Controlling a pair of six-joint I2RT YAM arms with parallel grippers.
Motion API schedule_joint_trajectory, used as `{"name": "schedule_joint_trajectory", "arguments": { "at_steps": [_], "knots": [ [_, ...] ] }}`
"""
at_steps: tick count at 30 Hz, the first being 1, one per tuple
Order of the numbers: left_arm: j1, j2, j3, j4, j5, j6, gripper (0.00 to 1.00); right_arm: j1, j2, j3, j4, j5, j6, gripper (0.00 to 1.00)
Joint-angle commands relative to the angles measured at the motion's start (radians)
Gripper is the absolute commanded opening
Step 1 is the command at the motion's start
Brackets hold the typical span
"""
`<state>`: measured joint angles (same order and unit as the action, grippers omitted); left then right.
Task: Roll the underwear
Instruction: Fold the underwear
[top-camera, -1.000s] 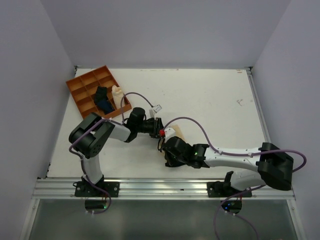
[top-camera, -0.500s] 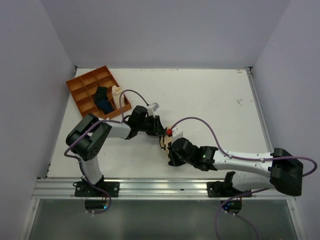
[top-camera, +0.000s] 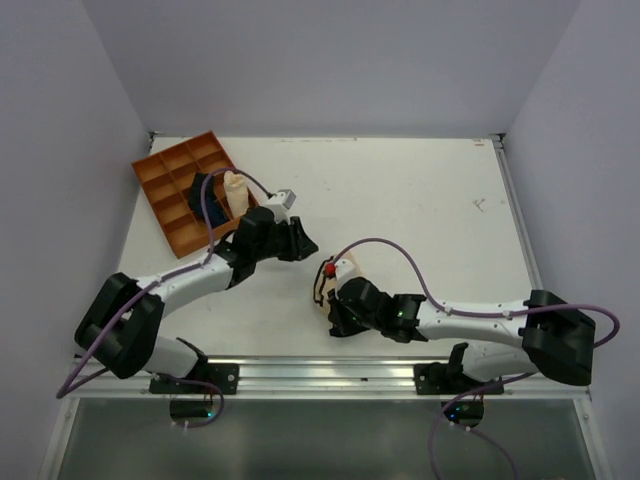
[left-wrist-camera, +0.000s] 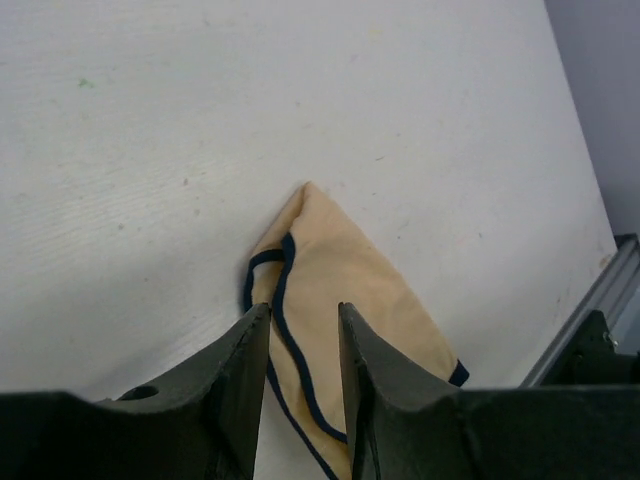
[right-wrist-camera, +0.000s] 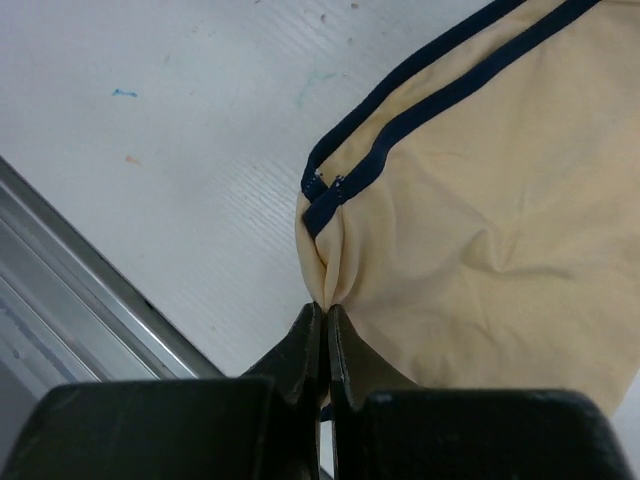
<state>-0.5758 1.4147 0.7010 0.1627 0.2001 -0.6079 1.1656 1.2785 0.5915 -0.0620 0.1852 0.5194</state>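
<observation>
at the far left of the white table (top-camera: 420, 190) sits an orange tray (top-camera: 160, 170) split into compartments. a dark blue cloth (top-camera: 204, 192) lies in one of them, with a cream roll (top-camera: 234, 190) standing just beside it on its right.

next to the right, the left gripper (top-camera: 305, 243) hangs over bare table, near the tray's corner and apart from the garment. in its wrist view the left gripper (left-wrist-camera: 303, 330) has its two dark fingers (left-wrist-camera: 240, 370) parted by a narrow gap, with nothing between them. its jaws are partly open and it holds nothing.

further right, near the front edge of the table, lies the underwear (top-camera: 321, 288), mostly hidden under the right arm in the top view. the left wrist view shows the underwear (left-wrist-camera: 345, 275) as a flat tan wedge with a thin dark band along its edge, its point turned away from the camera.

the right gripper (top-camera: 328, 300) sits low on the garment's near side. in its wrist view the right gripper (right-wrist-camera: 325, 318) has its jaws pressed together on a small pinched fold at the edge of the underwear (right-wrist-camera: 480, 230), just below the end of the doubled dark trim. the rest of the cloth spreads flat to the right on the table, and a metal rail (right-wrist-camera: 70, 300) runs along the left.
</observation>
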Motion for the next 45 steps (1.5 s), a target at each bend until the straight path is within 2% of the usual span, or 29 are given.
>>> {"name": "schedule_joint_trajectory", "arguments": {
  "at_steps": [1,4,10,15,21,24,32,38,39,45],
  "knots": [
    [0.001,0.059,0.056,0.099,0.233,0.072,0.37,0.002,-0.028,-0.032,0.102,-0.033,-0.029,0.00],
    [-0.013,0.188,0.129,0.127,0.350,0.089,0.34,0.002,-0.064,-0.059,0.111,-0.033,-0.029,0.00],
    [-0.047,0.380,0.195,0.222,0.461,0.091,0.33,0.002,-0.100,-0.073,0.096,-0.027,-0.038,0.00],
    [-0.059,0.464,0.226,0.180,0.391,0.091,0.32,0.000,-0.100,-0.068,0.082,-0.007,-0.041,0.00],
    [-0.045,0.452,0.235,0.042,0.130,0.106,0.32,0.000,-0.088,-0.019,0.021,0.094,-0.015,0.00],
    [-0.039,0.441,0.223,0.011,0.073,0.111,0.31,0.002,-0.084,0.001,0.004,0.186,0.014,0.00],
    [-0.036,0.402,0.210,-0.005,0.101,0.149,0.31,-0.017,-0.064,0.050,-0.010,0.181,-0.010,0.00],
    [-0.036,0.271,0.210,-0.023,0.105,0.151,0.35,-0.041,-0.047,0.062,-0.021,0.103,-0.070,0.00],
    [-0.035,0.267,0.219,-0.023,0.142,0.167,0.36,-0.043,-0.045,0.065,-0.019,0.093,-0.078,0.00],
    [-0.036,0.409,0.316,-0.046,0.278,0.223,0.33,-0.092,-0.050,0.077,-0.010,0.024,-0.082,0.00]
  ]
}}
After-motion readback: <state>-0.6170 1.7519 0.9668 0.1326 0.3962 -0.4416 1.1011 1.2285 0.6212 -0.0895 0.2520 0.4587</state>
